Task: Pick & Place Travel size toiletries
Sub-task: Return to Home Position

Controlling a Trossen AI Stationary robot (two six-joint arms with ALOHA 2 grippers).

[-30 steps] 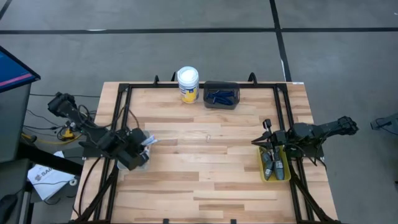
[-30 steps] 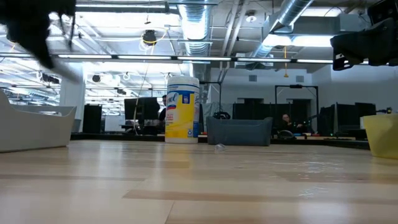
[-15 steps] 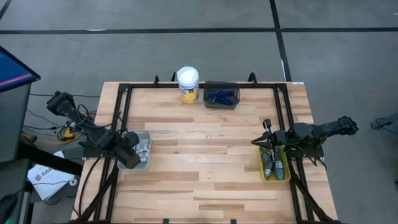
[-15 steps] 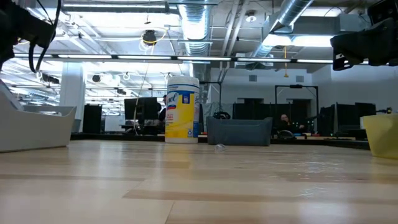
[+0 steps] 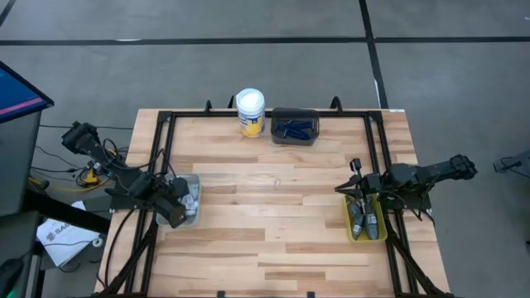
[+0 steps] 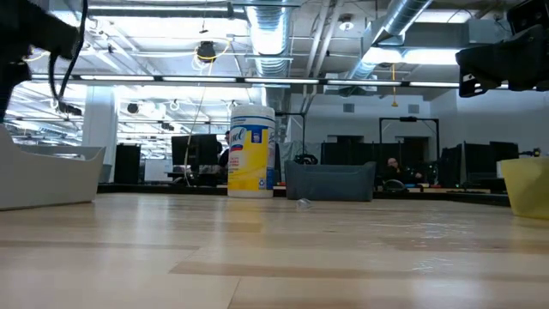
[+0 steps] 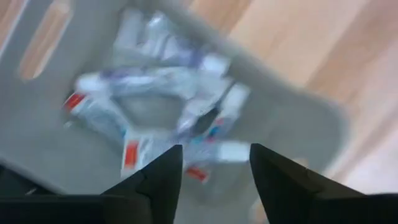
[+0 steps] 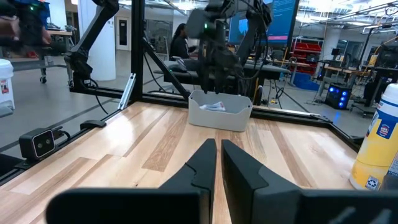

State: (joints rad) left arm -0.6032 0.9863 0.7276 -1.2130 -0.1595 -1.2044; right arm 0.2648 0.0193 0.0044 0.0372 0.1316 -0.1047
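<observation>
Small white-and-blue tubes with red ends [image 7: 161, 118] lie heaped in a clear grey tray [image 7: 292, 130] near the table's left edge [image 5: 196, 199]. My left gripper [image 7: 214, 174] hovers above this tray, open and empty, at the tray's near end in the high view [image 5: 175, 217]. Dark grey pods [image 5: 364, 219] lie in the yellow tray [image 5: 366, 239] on the right. Dark-blue razors [image 5: 296, 127] fill the dark tray at the far edge. My right gripper [image 8: 219, 155] waits shut above the yellow tray's far end [image 5: 341, 189], pointing toward the table's left.
A white-lidded yellow jar [image 5: 250, 112] stands upright at the far edge beside the dark tray [image 6: 251, 150]. A black frame [image 5: 166, 149] runs along the table's sides. A tiny clear scrap [image 5: 277, 184] lies on bare wood between the trays.
My left gripper has sunk a little over the clear tray toward the table's near-left corner, uncovering more of the tray and its tubes in the high view. The right arm has kept still.
</observation>
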